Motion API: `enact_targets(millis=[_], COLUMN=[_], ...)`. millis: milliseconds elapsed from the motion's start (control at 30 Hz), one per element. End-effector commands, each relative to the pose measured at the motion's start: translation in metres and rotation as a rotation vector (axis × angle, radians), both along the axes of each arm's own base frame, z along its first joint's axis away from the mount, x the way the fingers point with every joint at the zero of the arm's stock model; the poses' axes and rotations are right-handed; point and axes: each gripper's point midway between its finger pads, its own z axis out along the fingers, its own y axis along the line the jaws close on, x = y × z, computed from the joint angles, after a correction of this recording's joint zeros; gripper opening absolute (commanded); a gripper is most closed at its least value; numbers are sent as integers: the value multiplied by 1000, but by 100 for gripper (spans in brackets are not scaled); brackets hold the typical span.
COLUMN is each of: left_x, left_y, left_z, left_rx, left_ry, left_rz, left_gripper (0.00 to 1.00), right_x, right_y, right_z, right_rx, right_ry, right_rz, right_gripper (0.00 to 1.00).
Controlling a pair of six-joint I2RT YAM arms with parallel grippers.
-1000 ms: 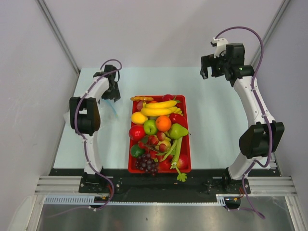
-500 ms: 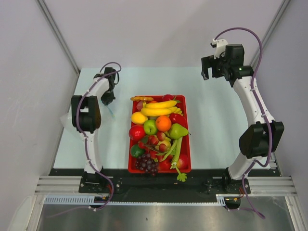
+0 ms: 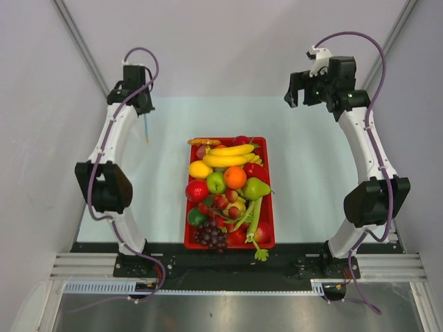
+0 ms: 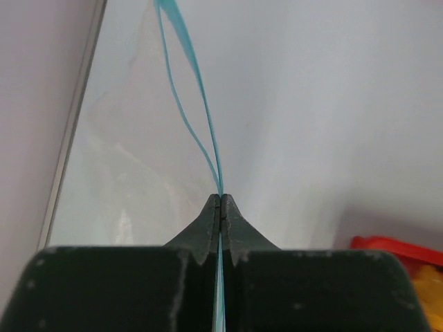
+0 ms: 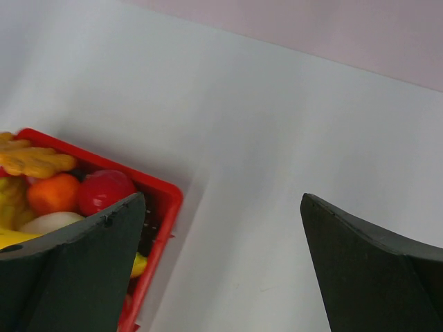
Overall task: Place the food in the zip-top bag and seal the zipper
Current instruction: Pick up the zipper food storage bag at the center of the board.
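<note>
The food (image 3: 228,187) lies heaped in a red tray: bananas (image 3: 228,155), a lemon (image 3: 199,169), a green pear (image 3: 256,188) and purple grapes (image 3: 211,235) among it. My left gripper (image 3: 142,111) is raised at the back left. In the left wrist view this gripper (image 4: 220,197) is shut on the blue zipper (image 4: 201,90). The clear zip-top bag (image 4: 131,152) hangs from it, and only its blue strip (image 3: 147,129) shows from above. My right gripper (image 3: 296,97) hovers at the back right. It stands open (image 5: 221,207) with nothing between its fingers.
The red tray (image 3: 188,207) runs down the middle of the table from centre to front edge, and its far corner (image 5: 166,200) shows under the right gripper. Grey walls close in on the left, right and back.
My left gripper has shut on the bag's zipper edge and lifted it off the table, up and toward the back left. The right arm has barely moved.
</note>
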Motion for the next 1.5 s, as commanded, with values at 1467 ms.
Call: enact_targets(millis=[1467], left_x=[-117], left_y=[-512], left_z=[193], left_rx=[-240], left_ry=[-911], left_rz=[-1442], left_gripper=[0], right_x=[-94], right_y=[-74], right_z=[103], right_rx=[648], right_ry=[-65], right_rz=[-320], right_gripper=[68])
